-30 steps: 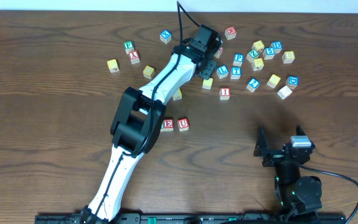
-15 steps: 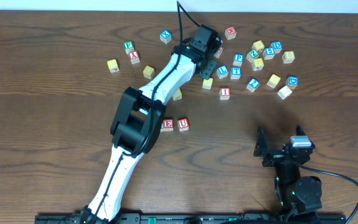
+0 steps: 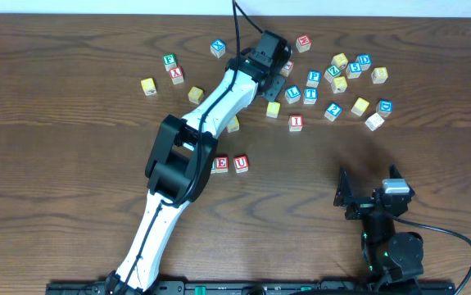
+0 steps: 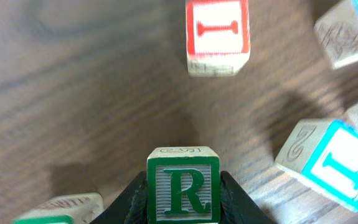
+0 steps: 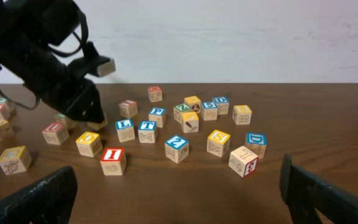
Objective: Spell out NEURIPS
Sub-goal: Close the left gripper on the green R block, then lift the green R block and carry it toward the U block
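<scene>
My left gripper (image 4: 183,208) is shut on a green R cube (image 4: 183,193), one black jaw pressed on each side, and holds it just above the wood. A red I cube (image 4: 218,28) lies ahead of it. From overhead the left gripper (image 3: 274,80) reaches into the far cluster and hides the R. The red E (image 3: 220,164) and red U (image 3: 241,163) cubes sit side by side mid-table, beside the left arm. The red I (image 3: 296,122) and blue P (image 3: 314,76) lie loose. My right gripper (image 5: 179,199) stands open and empty near the front right (image 3: 372,195).
Several other letter cubes are scattered at the far right (image 3: 358,74) and far left (image 3: 169,70). A blue L cube (image 4: 337,163) lies close to the right of the held R, and another cube (image 4: 60,208) to its left. A yellow cube (image 3: 233,124) sits by the arm.
</scene>
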Tool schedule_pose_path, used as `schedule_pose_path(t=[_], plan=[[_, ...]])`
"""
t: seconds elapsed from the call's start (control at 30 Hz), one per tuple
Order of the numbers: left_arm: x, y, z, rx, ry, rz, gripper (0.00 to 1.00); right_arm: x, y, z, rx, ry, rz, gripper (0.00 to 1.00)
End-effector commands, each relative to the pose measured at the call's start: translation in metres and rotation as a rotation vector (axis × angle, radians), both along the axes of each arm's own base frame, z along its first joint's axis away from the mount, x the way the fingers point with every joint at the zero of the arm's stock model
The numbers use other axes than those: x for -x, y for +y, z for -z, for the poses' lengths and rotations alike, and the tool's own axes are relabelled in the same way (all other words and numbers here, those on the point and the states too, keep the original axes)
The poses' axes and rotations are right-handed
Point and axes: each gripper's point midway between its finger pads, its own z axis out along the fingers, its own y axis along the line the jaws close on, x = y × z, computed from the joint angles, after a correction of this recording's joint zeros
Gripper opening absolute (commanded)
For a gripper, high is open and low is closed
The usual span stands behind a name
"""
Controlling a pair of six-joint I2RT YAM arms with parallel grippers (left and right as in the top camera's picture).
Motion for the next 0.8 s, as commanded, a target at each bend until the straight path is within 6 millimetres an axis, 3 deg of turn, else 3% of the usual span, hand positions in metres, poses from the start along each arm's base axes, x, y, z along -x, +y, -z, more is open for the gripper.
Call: schedule_pose_path(t=[0.0, 0.43, 0.77], plan=[[-0.016, -0.001, -0.027, 0.023, -0.066, -0.030, 0.21, 0.000, -0.003, 0.001, -0.012, 0.004, 0.013, 0.99], [-0.008, 0.003, -0.124, 0.163, -0.130, -0.145, 0.08, 0.000, -0.003, 0.001, -0.012, 0.004, 0.013, 0.99], [0.027, 0.024, -0.186, 0.229, -0.086, -0.251, 0.08, 0.000, -0.003, 0.001, -0.012, 0.004, 0.013, 0.99]])
